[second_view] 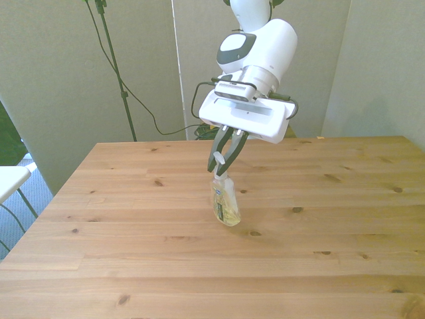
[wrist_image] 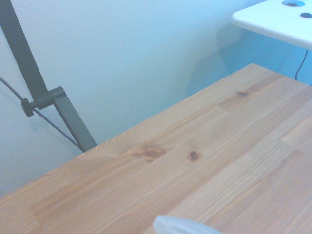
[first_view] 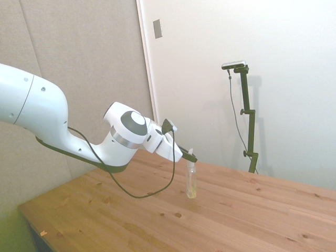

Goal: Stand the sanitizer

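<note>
Pale yellowish liquid sits low in the sanitizer (second_view: 224,203), which hangs nearly upright just above the wooden table (second_view: 332,226), near its middle, leaning slightly toward the front view's left. Gripper (second_view: 222,161) fingers pinch its white nozzle top from above.

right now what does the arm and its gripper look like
A glossy white arm with rounded segments, a grey disc cap and metal ring at the wrist, and a loose black cable. The gripper has a flat white body and slim dark fingers.
</note>
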